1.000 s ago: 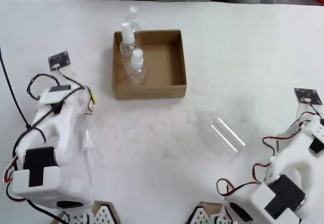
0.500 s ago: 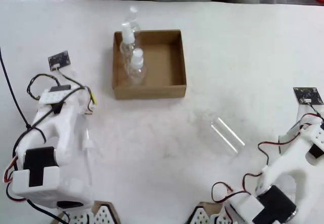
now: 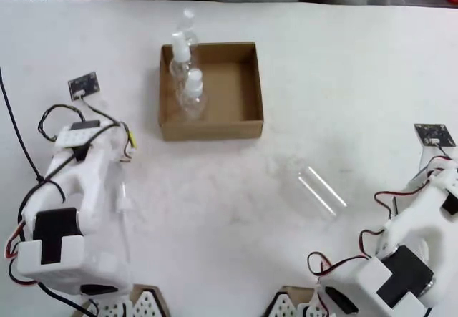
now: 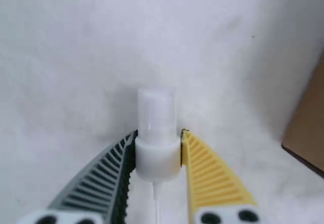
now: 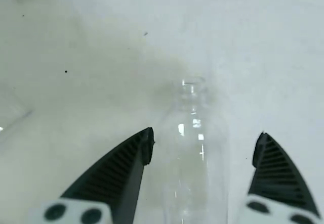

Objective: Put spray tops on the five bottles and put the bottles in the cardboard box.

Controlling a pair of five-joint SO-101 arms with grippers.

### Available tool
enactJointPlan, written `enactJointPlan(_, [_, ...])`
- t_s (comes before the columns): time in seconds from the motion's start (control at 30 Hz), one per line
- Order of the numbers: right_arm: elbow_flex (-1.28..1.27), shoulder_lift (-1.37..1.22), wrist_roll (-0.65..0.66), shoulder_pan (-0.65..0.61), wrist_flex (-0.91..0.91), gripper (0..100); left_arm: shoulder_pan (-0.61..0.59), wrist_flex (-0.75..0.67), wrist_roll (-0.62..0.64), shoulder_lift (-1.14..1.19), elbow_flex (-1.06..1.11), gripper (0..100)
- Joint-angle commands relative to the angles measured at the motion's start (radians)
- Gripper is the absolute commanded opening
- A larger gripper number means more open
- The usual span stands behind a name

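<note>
Capping step: the left gripper (image 4: pixel 158 135) pinches a spray top (image 4: pixel 157 110) at the near left, the right gripper (image 5: pixel 205 133) is spread around an uncapped bottle (image 5: pixel 195 150), apparently lying near right; next it needs to close and bring neck to top.

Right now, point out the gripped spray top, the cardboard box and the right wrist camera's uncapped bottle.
spray top (image 4: pixel 157 155): left wrist view, its white collar.
cardboard box (image 3: pixel 211 129): high view, its front wall.
uncapped bottle (image 5: pixel 195 153): right wrist view, its clear body.
</note>
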State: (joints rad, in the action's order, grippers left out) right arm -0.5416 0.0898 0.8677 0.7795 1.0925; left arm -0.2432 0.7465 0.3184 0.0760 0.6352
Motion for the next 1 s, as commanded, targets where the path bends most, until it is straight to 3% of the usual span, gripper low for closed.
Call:
enactJointPlan(0.0, [0.069,0.008,0.028,0.010,0.061,27.9,0.016,-0.018,-0.009,-0.027,-0.005,3])
enactJointPlan(0.43, [0.003,0.001,0.164,0.054,0.087,27.9,0.016,-0.018,-0.009,-0.027,-0.005,3])
enactJointPlan(0.97, [-0.107,-0.002,0.160,0.016,-0.091,27.9,0.015,-0.015,-0.009,-0.027,-0.005,3])
